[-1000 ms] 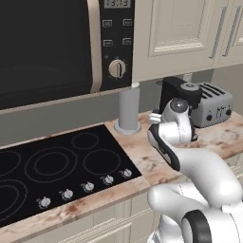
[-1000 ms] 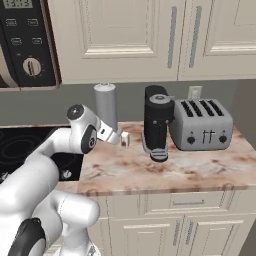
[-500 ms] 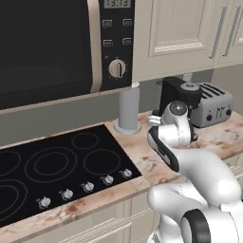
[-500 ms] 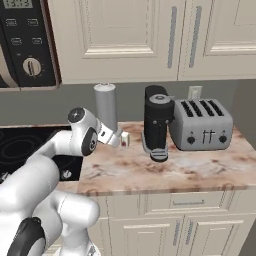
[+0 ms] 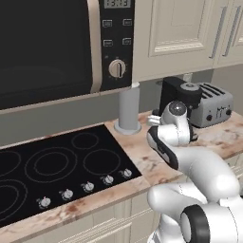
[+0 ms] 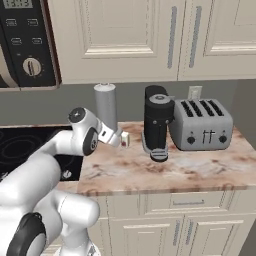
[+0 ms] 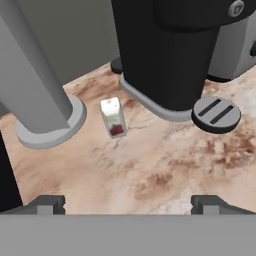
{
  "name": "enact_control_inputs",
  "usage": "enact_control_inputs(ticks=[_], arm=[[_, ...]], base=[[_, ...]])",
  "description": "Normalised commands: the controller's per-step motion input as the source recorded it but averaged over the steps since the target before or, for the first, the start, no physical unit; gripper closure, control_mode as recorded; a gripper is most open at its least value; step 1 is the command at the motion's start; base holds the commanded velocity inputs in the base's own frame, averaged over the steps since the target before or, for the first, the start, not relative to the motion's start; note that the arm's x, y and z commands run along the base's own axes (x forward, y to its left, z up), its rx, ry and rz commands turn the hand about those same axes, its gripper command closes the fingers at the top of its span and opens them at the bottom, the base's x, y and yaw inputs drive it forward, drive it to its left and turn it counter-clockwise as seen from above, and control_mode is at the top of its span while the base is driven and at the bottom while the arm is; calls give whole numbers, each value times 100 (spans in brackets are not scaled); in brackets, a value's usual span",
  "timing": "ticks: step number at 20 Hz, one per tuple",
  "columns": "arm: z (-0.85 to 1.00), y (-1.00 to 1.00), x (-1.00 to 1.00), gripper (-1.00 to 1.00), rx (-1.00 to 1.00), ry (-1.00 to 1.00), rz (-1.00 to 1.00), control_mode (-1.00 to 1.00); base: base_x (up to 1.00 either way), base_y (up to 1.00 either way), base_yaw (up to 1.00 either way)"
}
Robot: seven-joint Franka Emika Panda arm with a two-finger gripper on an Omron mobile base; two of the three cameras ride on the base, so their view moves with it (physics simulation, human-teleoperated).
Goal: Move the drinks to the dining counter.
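Observation:
My gripper [image 7: 128, 205] is open, its two dark fingertips [image 7: 47, 202] spread wide at the bottom of the hand view with nothing between them. It hovers low over the marbled counter [image 7: 165, 170], between the cooktop and the coffee machine, and appears as the gripper [image 6: 118, 138] at the end of the bent white arm. Ahead of it stands a small clear jar [image 7: 113, 117] with a white cap and dark red contents, untouched. The dining counter is out of view.
A grey cylinder on a round base [image 7: 35, 85] [image 6: 105, 105] stands left of the jar. The black coffee machine [image 7: 165, 50] [image 6: 158, 122] and silver toaster [image 6: 201, 124] are to the right. The black cooktop [image 5: 61, 166] and microwave [image 5: 47, 42] lie left.
The arm has shifted only slightly, with the wrist a touch lower. The jaws stay open and nothing on the counter has moved.

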Motion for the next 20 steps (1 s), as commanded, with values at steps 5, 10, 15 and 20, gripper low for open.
enact_control_inputs(ticks=[5, 10, 15, 20], arm=[[0, -5, 24, -100, 0, 0, 0, -100], [0, 0, 19, -100, 0, 0, 0, -100], [0, 0, 2, -100, 0, 0, 0, -100], [-5, 0, 7, -100, 0, 0, 0, -100]], base=[[0, 0, 0], [0, 0, 0], [0, 0, 0], [0, 0, 0]])
